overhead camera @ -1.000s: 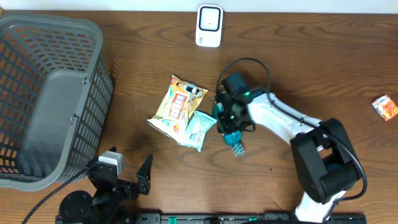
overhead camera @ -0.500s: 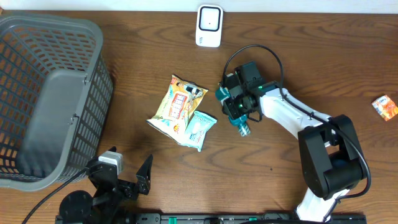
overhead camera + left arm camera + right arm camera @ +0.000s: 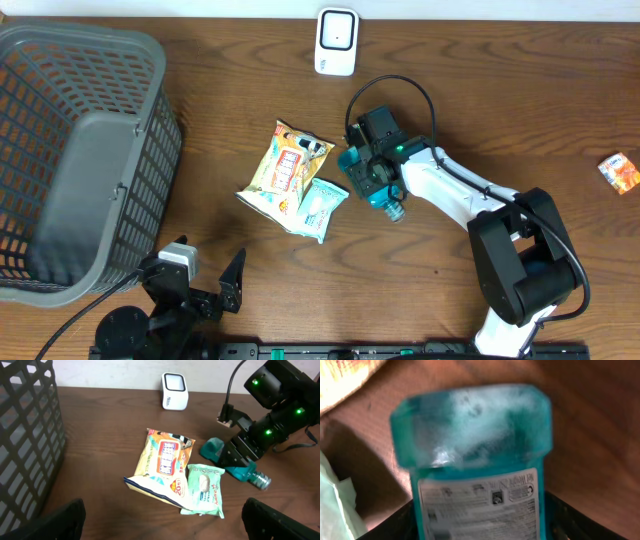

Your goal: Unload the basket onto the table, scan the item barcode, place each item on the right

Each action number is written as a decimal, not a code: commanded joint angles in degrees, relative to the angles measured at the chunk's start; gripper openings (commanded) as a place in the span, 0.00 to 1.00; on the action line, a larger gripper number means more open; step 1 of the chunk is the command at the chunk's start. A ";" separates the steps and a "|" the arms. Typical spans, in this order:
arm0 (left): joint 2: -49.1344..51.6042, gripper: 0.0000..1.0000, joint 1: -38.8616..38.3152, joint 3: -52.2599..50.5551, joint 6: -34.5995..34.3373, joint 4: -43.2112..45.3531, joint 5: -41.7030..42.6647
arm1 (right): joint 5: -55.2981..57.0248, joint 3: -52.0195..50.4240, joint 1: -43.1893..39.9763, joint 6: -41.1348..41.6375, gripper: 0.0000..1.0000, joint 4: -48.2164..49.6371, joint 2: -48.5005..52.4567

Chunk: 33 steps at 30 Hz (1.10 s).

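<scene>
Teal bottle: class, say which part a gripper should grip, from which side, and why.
Grip the bottle across its mid-body, from above: it lies flat on the table, label up, with the right gripper's fingers at both long sides. The cap end is narrower and round, probably a poorer hold.

A basket (image 3: 90,150) sits at the worktop's (image 3: 250,80) far left, and a scanner (image 3: 337,42) at the back centre. A snack bag (image 3: 290,168) lies mid-worktop, with a wipes pack (image 3: 322,208) touching its front right. A bottle (image 3: 245,473) lies just right of them, and a small packet (image 3: 620,172) far right.

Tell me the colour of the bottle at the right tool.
The bottle is translucent teal with a white label; right wrist view shows it best.
</scene>
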 commanded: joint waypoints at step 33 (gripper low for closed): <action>-0.35 0.98 0.20 0.26 -0.09 0.02 0.74 | -12.72 6.23 -3.45 8.96 0.99 -23.54 -4.98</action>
